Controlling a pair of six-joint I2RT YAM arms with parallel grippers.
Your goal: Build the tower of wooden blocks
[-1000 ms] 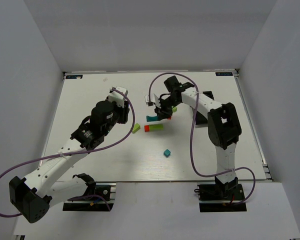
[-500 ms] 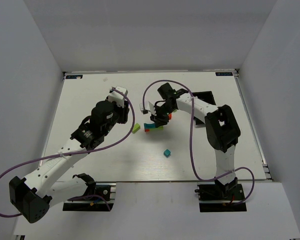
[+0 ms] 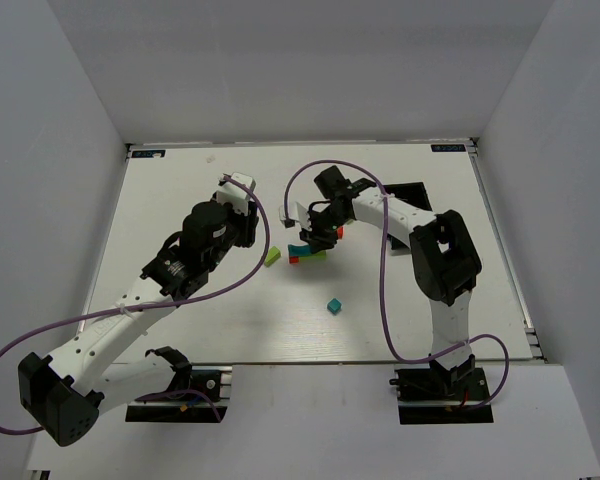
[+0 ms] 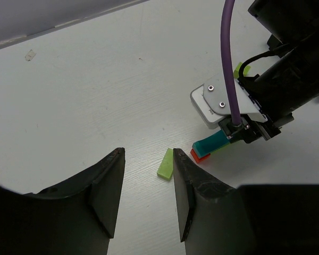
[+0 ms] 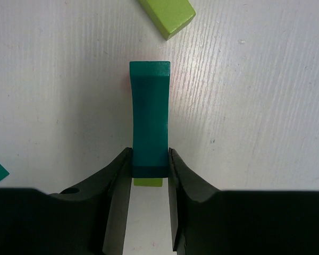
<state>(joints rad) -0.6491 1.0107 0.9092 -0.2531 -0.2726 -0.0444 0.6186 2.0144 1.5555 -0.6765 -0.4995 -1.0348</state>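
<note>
while the right gripper (image 5: pixel 150 159) was clamped on one end of the teal arch block (image 5: pixel 149 106), we saw that block lying lengthwise over the red block (image 4: pixel 199 155) and a lime block (image 3: pixel 315 254); we couldn't tell if it touched them. that put the wood block tower (image 3: pixel 302 253) mid-table, just beside a loose lime wedge (image 4: pixel 165 163). the left gripper (image 4: pixel 148 170) hung over the table (image 3: pixel 180 190), fingers apart and holding nothing, and a small teal cube (image 3: pixel 334 306) lay apart, nearer the bases.
</note>
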